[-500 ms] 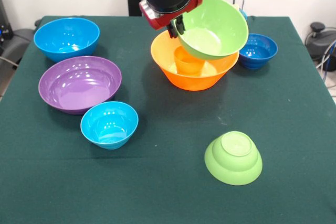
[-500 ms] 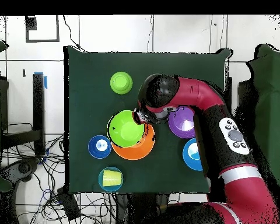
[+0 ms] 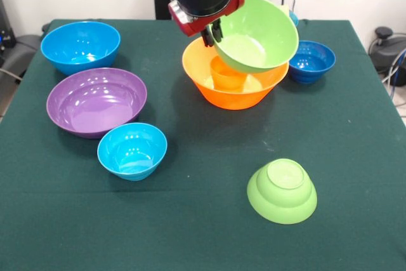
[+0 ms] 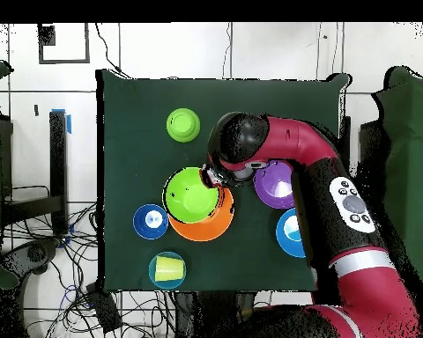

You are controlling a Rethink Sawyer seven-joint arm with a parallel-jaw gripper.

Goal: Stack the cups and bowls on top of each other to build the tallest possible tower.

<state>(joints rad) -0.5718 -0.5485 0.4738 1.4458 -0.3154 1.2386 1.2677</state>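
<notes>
My gripper [image 3: 212, 33] is shut on the rim of the large lime green bowl [image 3: 257, 33] and holds it tilted just above the large orange bowl [image 3: 235, 96]. The orange cup [image 3: 227, 74] stands inside the orange bowl. In the overhead view the green bowl [image 4: 190, 194] overlaps the orange bowl [image 4: 211, 227], with the gripper [image 4: 213, 174] at its rim. The pale yellow cup [image 4: 167, 269] sits in a light blue bowl [image 4: 153, 280] at the table's edge.
A large blue bowl [image 3: 80, 46], a purple bowl [image 3: 95, 101] and a small light blue bowl [image 3: 132, 150] stand at the left. A dark blue small bowl [image 3: 311, 61] is right of the orange bowl. A small lime green bowl [image 3: 282, 190] lies upside down at the front.
The gripper and the green bowl have shifted only slightly above the orange bowl. Nothing else has moved.
</notes>
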